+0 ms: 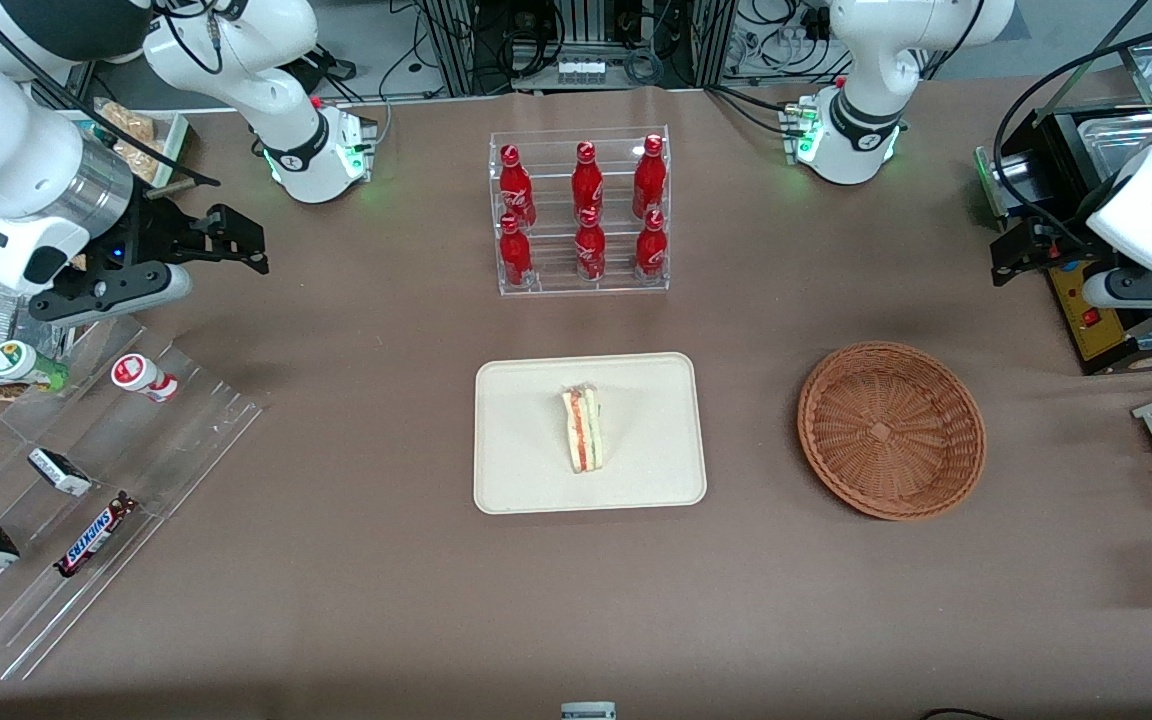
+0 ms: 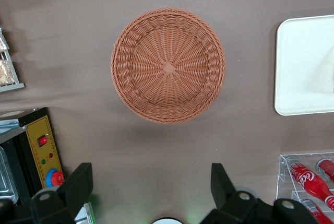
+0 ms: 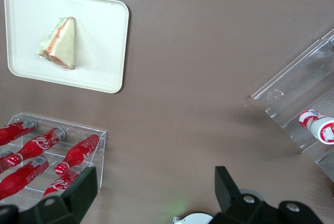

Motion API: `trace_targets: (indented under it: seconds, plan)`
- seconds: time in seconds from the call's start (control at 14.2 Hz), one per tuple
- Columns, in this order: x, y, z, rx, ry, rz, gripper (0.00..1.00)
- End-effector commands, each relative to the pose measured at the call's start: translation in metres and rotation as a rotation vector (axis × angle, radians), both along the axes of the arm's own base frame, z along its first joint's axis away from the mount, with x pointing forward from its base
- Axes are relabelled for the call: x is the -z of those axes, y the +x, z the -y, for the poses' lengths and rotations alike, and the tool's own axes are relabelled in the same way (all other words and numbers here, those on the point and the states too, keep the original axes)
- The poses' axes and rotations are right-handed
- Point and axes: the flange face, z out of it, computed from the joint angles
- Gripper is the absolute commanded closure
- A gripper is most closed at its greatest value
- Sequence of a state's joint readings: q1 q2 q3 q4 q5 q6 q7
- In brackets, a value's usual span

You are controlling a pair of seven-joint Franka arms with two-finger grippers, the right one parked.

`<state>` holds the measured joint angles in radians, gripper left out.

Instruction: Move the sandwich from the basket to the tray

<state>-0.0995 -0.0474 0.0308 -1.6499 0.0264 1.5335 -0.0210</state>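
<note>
The working left arm (image 1: 1151, 200) is built of glossy white rounded shells with black bands at the joints, and thick black cables loop along it. Its round white base (image 1: 848, 140) carries a black collar with a small white mark and glows green at the side. The black two-finger gripper (image 2: 151, 190) has blunt, wedge-shaped matte fingers (image 2: 78, 182) fixed with silver round-headed screws.
</note>
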Motion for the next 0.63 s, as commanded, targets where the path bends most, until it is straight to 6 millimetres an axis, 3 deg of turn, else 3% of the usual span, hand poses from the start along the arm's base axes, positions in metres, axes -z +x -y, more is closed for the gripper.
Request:
trace_targets:
  seconds: [0.0, 0.56]
  plan:
    - [-0.0018, 0.0009, 0.0088, 0.023, -0.011, -0.012, 0.00]
    - [0.0033, 0.0013, 0.0123, 0.030, -0.010, -0.021, 0.00]
